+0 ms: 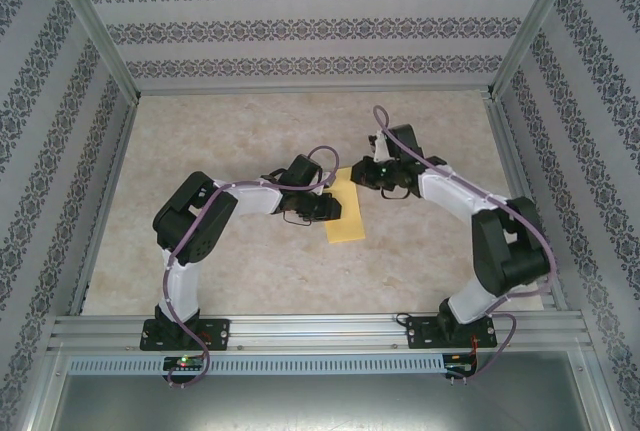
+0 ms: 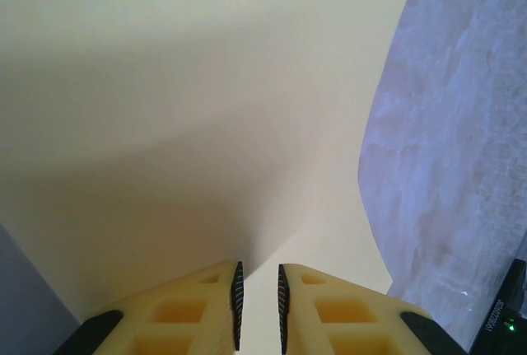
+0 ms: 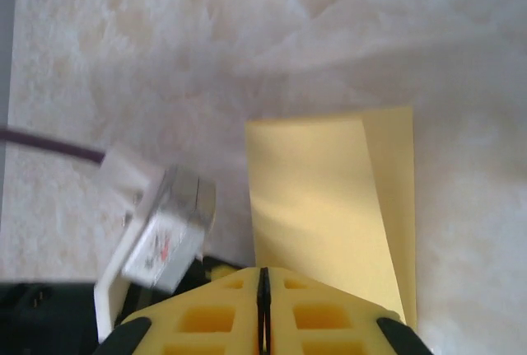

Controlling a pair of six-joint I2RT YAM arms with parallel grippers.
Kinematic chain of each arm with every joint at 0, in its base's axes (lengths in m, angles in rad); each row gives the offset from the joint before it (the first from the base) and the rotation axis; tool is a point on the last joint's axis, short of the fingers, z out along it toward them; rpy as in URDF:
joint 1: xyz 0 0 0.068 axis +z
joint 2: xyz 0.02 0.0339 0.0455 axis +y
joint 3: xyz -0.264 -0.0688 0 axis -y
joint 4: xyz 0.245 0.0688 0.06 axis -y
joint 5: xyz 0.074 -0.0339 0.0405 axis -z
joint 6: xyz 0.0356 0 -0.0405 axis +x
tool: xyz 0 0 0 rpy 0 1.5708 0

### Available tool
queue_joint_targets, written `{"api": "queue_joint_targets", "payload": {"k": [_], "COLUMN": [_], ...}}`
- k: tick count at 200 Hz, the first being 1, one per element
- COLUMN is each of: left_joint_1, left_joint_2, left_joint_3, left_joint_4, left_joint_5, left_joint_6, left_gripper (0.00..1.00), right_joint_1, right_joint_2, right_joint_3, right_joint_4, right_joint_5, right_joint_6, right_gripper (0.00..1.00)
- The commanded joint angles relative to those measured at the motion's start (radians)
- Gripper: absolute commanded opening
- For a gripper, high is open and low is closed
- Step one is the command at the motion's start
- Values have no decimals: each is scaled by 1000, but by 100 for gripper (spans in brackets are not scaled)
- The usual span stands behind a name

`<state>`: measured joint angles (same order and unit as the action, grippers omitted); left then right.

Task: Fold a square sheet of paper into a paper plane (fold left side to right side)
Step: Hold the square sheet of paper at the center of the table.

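A: How far along?
B: The square sheet of paper (image 1: 345, 213) sits midway on the bench (image 1: 420, 261), left side lapped mostly rightward; creasing seems left. The right pincer (image 3: 263, 305) is clenched; the left pincer (image 2: 258, 305), partly open.

Beige marbled tabletop (image 1: 250, 271) at centre. Patterned wall panels (image 1: 300, 11) at 9, 12, 3 o'clock. Aluminium rail (image 1: 320, 331) at 6 o'clock, slotted strip (image 1: 320, 363) just beneath.

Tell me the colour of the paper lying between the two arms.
The paper is plain pale yellow, unpatterned; clearest in the right wrist view.
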<state>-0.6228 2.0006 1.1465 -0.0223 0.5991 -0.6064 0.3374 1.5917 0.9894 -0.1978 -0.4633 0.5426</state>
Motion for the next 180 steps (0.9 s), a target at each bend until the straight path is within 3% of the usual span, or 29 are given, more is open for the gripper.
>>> {"api": "queue_joint_targets", "payload": {"k": [1, 49, 131, 180], "left_joint_1": [-17, -17, 15, 47], "left_joint_2": [15, 2, -21, 14], "left_joint_3": [15, 26, 116, 110], "left_joint_4": [-75, -100, -154, -83], "left_joint_5": [-31, -47, -58, -51], "left_joint_6": [27, 36, 51, 44], "left_gripper": [23, 23, 28, 28], "right_joint_1": [28, 85, 91, 91], "right_joint_2": [-39, 5, 116, 123], "right_joint_3": [-99, -203, -172, -173], "right_joint_4": [-69, -57, -165, -174], "right_joint_5": [-9, 18, 93, 105], "right_joint_6": [-10, 11, -37, -44], "right_gripper": [8, 5, 5, 5]}}
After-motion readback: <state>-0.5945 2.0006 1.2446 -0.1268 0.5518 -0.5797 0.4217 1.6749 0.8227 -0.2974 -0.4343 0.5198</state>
